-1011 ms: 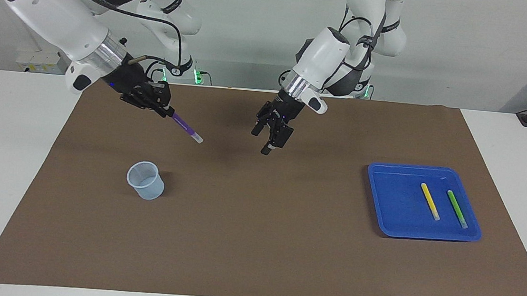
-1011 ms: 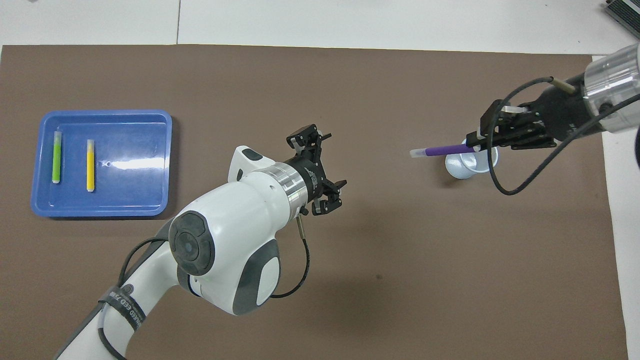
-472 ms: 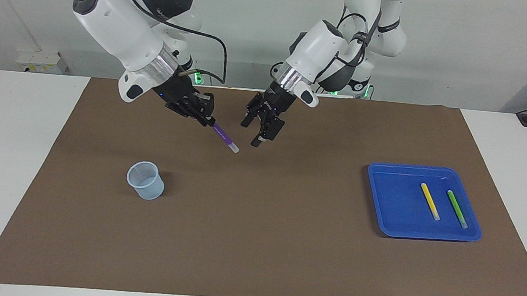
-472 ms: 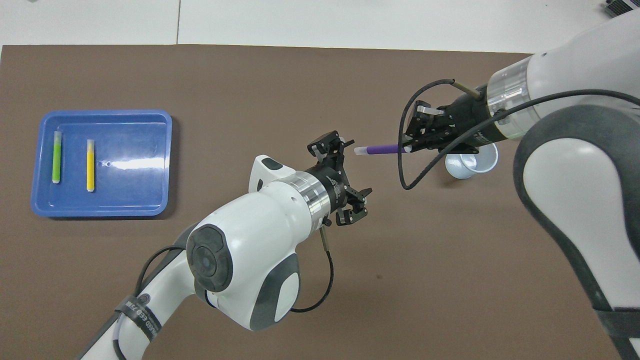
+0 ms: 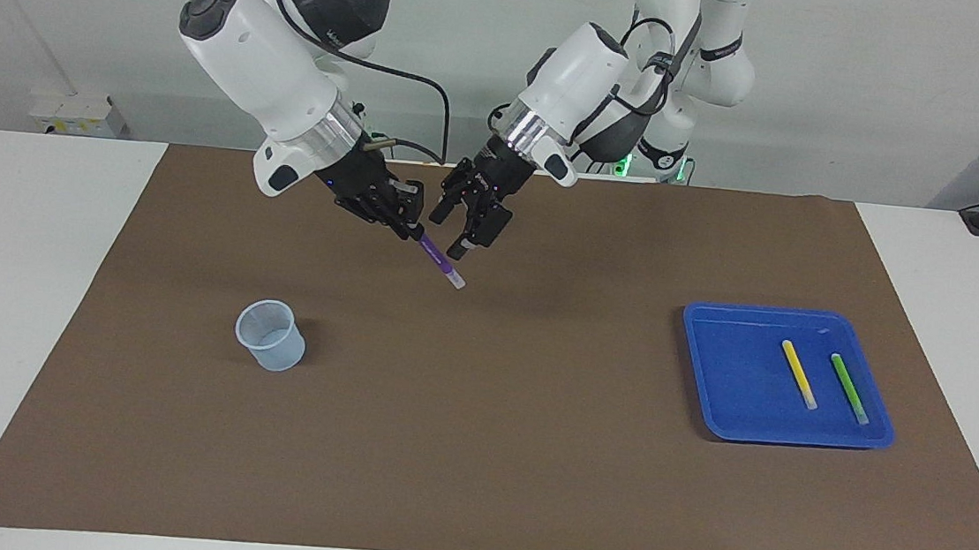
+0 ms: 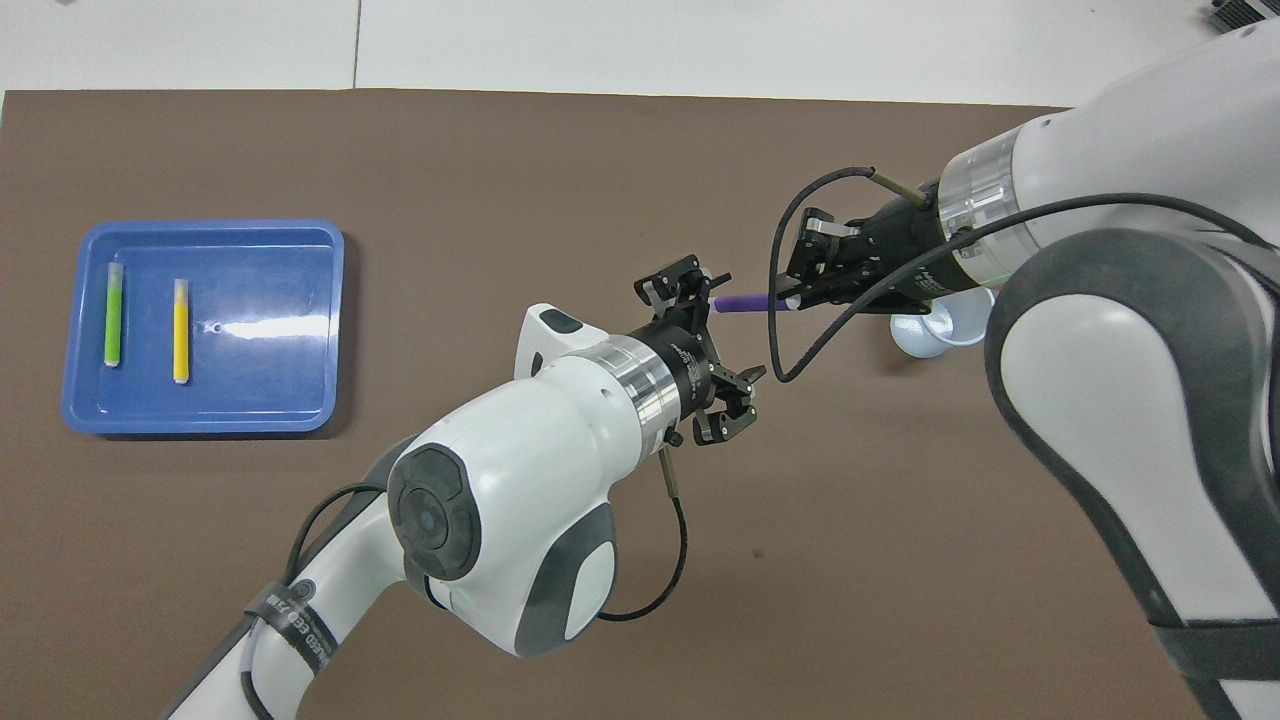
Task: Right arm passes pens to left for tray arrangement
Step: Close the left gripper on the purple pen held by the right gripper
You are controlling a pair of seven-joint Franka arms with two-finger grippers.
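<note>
Both tools have converged: right tool (image 5: pixel 410 225) grips the purple pen (image 5: pixel 438 257), its tip near the left tool's (image 5: pixel 454 235) spread fingers.

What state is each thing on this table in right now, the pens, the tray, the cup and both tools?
Purple marker pen: held in the air, tilted, whitish end down.
Yellow marker pen: lying in the tray.
Green marker pen: lying in the tray, beside the yellow one.
Shallow blue plastic tray: flat on the mat.
Translucent pale-blue cup: upright.
Right tool: shut on the purple pen.
Left tool: open, near the purple pen.
</note>
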